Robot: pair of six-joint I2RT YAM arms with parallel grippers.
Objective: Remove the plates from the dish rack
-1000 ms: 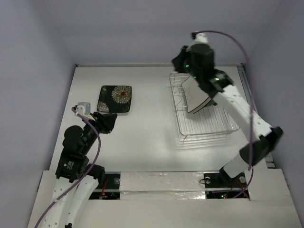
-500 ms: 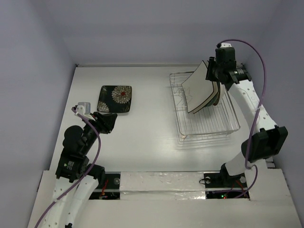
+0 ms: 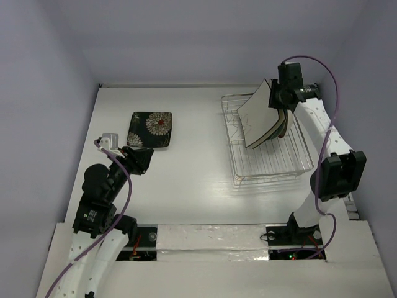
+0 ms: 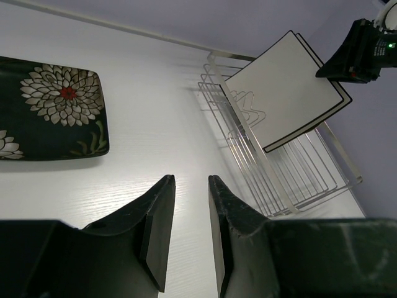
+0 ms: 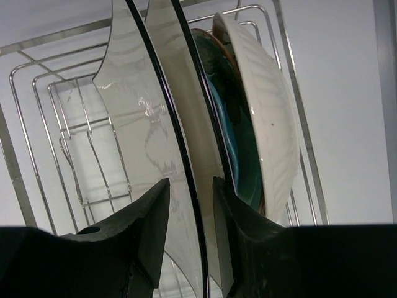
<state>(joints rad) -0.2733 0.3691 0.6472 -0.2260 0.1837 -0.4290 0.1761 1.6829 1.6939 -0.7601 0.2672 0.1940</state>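
The dish rack (image 3: 273, 164) stands at the right of the table. The white square dark-rimmed plate (image 3: 257, 121) leans upright in it, with the teal plate (image 5: 232, 136) and the pale ribbed round plate (image 5: 267, 124) close behind. My right gripper (image 3: 277, 96) is open at the square plate's top right corner; in the right wrist view it (image 5: 190, 183) straddles the plate's dark rim (image 5: 155, 112). The black floral plate (image 3: 151, 130) lies flat on the table at the left. My left gripper (image 3: 144, 158) is open and empty near it, low over the table (image 4: 191, 180).
The left wrist view shows the floral plate (image 4: 49, 115), the rack (image 4: 298, 180), the square plate (image 4: 285, 90) and the right gripper (image 4: 347, 59). Walls close in the table at the back and sides. Rack wires (image 5: 37, 81) stand left of the plates.
My right arm has swung from over the rack's back left to its back right, and the gripper has come down onto the square plate's top corner. The left arm has not moved.
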